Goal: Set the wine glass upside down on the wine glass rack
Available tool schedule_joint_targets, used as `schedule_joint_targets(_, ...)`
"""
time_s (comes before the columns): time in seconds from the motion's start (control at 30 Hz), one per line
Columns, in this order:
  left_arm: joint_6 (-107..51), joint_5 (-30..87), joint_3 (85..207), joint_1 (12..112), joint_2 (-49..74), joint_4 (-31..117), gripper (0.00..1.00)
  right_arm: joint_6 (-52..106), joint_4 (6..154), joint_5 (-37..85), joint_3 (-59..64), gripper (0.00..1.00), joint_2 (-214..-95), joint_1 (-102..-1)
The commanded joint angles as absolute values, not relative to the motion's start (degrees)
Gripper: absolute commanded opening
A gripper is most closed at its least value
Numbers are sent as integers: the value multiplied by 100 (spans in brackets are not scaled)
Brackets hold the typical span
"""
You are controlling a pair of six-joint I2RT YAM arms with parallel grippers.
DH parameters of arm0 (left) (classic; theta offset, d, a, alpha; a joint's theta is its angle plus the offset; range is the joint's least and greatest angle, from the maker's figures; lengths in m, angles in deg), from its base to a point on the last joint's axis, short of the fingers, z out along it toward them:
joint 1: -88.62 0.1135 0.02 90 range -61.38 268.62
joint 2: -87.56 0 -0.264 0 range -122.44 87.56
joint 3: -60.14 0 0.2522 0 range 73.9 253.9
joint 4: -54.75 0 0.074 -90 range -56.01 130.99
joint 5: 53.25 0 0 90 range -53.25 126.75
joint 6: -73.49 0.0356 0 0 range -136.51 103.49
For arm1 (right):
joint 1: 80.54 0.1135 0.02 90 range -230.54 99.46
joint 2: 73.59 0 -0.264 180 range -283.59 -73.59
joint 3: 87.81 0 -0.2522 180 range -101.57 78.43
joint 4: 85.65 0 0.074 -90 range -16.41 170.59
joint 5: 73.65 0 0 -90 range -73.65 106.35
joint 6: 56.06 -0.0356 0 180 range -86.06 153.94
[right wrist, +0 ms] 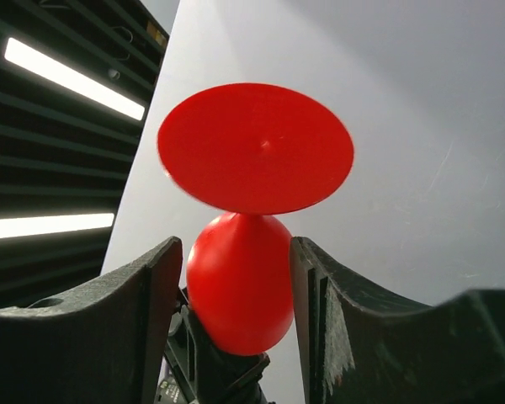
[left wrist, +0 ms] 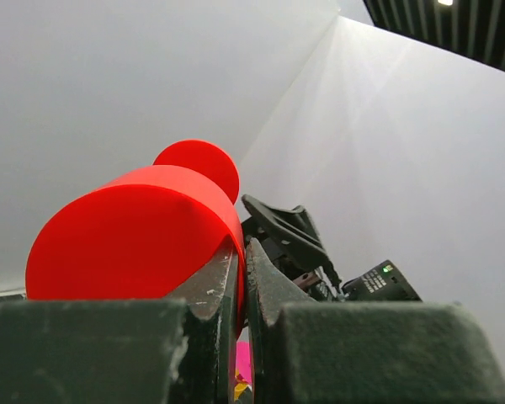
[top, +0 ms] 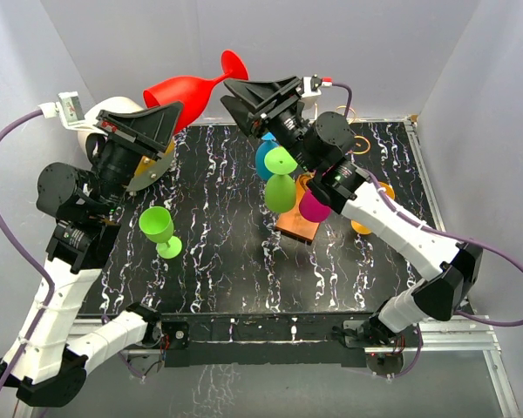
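Note:
A red wine glass (top: 187,87) is held in the air on its side above the back of the table, foot (top: 234,63) toward the right. My left gripper (top: 170,113) is shut on the rim of its bowl (left wrist: 135,244), one finger inside and one outside. My right gripper (top: 227,91) is open at the stem end. In the right wrist view its fingers (right wrist: 147,286) stand on either side of the red bowl (right wrist: 240,286), below the foot (right wrist: 257,147), without touching. The gold wire rack (top: 359,139) stands on its orange-brown base (top: 296,226).
Blue (top: 263,161), green (top: 279,187), magenta (top: 314,207) and orange (top: 366,225) glasses hang on the rack. A lime green glass (top: 159,231) stands on the dark marbled table (top: 227,270). A cream cylinder (top: 113,117) sits at the back left. White walls enclose the table.

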State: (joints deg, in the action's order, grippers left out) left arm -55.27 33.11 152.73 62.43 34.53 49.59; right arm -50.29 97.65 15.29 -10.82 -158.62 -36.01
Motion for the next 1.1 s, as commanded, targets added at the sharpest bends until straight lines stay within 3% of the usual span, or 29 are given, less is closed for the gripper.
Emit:
schedule_joint_targets(0.0,-5722,3057,15268,6261,3468,5589,0,-5484,9633,1114,-1523,50,-15922,-3554)
schedule_joint_targets(0.37,-5804,3008,15246,6261,3360,5681,0,-5761,9826,1396,-1879,42,-16342,-3554)
schedule_joint_targets(1.07,-6023,2952,15249,6261,3472,5484,0,-5340,10540,1451,-1772,3,-16378,-3554)
